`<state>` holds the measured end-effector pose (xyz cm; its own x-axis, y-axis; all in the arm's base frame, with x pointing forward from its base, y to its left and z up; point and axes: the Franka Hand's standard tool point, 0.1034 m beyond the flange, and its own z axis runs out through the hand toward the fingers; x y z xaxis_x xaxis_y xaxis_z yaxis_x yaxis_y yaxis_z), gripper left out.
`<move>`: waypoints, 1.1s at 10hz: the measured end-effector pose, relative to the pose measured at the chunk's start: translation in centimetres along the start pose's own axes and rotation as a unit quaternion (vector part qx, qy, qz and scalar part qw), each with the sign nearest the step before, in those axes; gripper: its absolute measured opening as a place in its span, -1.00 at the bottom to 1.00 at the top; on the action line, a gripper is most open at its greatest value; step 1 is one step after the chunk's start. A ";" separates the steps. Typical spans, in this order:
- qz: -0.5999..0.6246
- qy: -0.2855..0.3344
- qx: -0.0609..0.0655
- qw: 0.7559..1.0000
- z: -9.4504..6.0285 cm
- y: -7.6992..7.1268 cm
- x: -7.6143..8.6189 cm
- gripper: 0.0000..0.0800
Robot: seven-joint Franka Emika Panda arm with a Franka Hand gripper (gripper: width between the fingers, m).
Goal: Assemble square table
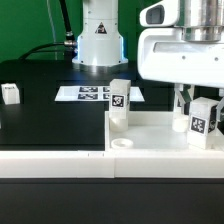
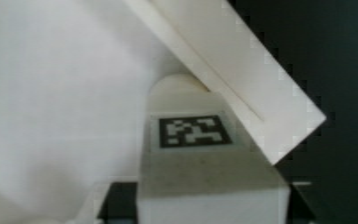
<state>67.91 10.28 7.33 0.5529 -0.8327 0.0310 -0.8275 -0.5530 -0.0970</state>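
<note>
White plastic on white plastic: our claw (image 1: 200, 106) is clenched on a tagged leg (image 1: 205, 118). One dark finger (image 1: 181, 100) shows beside it in the exterior view. In the wrist view we see that leg filling the gap between the claw's jaws, its black-and-white tag facing the camera.

The held leg stands upright at the near corner of the square top (image 1: 150, 150), toward the exterior view's right. We cannot tell whether it is seated in a socket.

A second leg (image 1: 119, 100) stands upright on the top's far left corner, on a round base.

The top itself lies flat on the black bench (image 1: 40, 125), nearest the camera. Behind the second leg the marker board (image 1: 95, 93) lies flat in front of the robot base (image 1: 98, 40).

A third leg (image 1: 10, 94) rests on the bench well apart, at the exterior view's left edge.
</note>
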 end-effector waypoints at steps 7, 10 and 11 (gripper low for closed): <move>0.347 -0.022 0.025 0.937 0.2 0.3 -0.1 -0.26; 0.072 0.008 0.007 0.997 0.6 0.3 -1.0 0.49; -0.003 0.008 0.009 1.000 0.6 0.0 -1.4 0.60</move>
<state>67.18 11.47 6.67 0.5552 -0.8303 0.0477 -0.8228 -0.5568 -0.1142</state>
